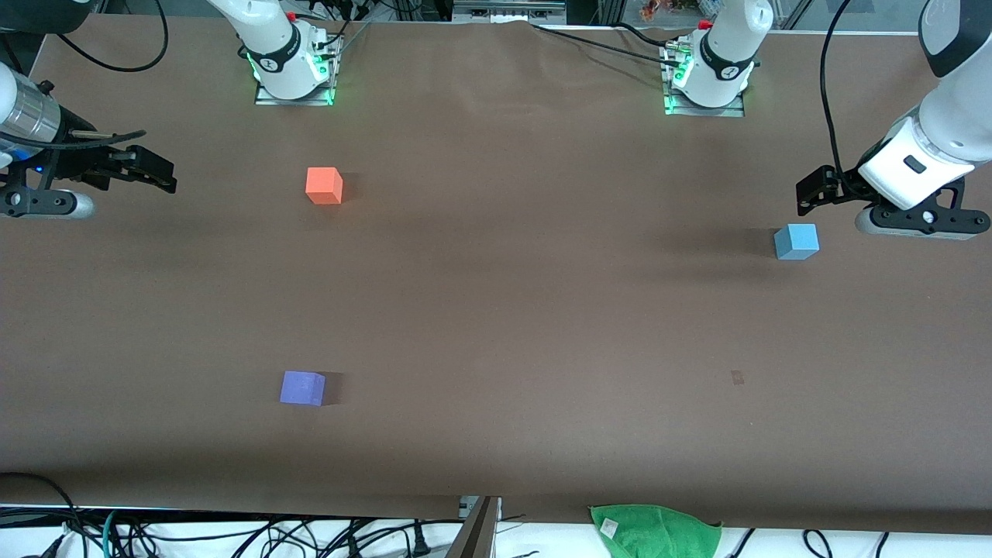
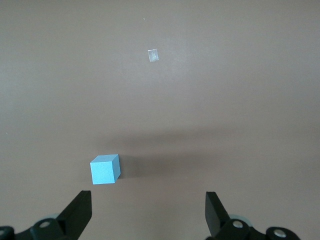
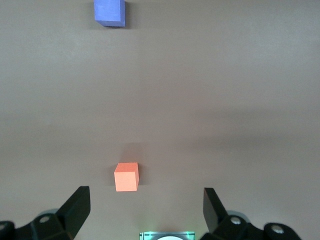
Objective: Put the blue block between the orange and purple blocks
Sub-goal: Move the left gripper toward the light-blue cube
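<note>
A: Where does the blue block (image 1: 796, 241) sit?

B: On the brown desk (image 1: 511, 310), near the edge at the left arm's end and closer to the robots' edge than to the camera's edge. Nothing holds it.

A: And the left end effector (image 1: 811, 194)?

B: Up in the air just beside the blue block, fingers (image 2: 79, 212) spread wide and empty.

A: The other two cubes?

B: The orange block (image 1: 324, 185) lies toward the right arm's end, nearer the robots' edge. The purple block (image 1: 302, 387) lies toward the same end, nearer the camera's edge, well apart from the orange one.

A: The right end effector (image 1: 155, 172)?

B: Up in the air over the desk, near the orange block, spread open, holding nothing.
</note>
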Tool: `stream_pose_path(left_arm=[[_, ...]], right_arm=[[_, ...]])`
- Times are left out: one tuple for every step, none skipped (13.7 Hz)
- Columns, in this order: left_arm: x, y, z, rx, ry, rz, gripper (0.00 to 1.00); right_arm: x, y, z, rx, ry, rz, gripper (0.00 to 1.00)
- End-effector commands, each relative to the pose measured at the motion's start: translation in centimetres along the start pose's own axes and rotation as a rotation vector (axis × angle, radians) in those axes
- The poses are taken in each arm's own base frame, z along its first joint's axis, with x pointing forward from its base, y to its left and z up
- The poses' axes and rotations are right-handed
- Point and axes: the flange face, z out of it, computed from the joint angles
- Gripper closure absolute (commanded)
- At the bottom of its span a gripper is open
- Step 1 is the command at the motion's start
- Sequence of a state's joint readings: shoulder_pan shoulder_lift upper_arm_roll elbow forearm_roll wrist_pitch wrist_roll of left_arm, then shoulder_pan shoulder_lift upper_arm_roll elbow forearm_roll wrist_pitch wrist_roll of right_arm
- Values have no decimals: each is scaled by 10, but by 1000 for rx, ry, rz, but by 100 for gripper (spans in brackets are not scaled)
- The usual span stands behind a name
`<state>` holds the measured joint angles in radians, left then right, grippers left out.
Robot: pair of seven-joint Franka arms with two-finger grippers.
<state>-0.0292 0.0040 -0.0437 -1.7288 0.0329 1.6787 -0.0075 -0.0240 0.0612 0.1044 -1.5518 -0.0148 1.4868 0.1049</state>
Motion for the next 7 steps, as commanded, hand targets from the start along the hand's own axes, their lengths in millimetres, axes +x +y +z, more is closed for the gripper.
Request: stream_pose_path(left_arm=[[6, 1, -3, -13, 7, 8, 0], [6, 1, -3, -13, 5, 7, 0], [6, 0, -3, -12, 5, 8, 0], [8, 0, -2, -12, 3, 5, 0], [7, 0, -2, -11, 0, 1, 0], [6, 0, -1, -12, -9, -1, 0], [6, -1, -1, -11, -7, -2, 0]], right_arm=[[3, 1, -4, 21, 6, 3, 0], [3, 1, -4, 21, 6, 2, 0], [3, 1, -4, 21, 6, 3, 0], [3, 1, -4, 21, 6, 2, 0], [3, 2, -4, 21, 6, 3, 0], [3, 1, -4, 21, 6, 3, 0], [3, 2, -4, 22, 6, 4, 0]])
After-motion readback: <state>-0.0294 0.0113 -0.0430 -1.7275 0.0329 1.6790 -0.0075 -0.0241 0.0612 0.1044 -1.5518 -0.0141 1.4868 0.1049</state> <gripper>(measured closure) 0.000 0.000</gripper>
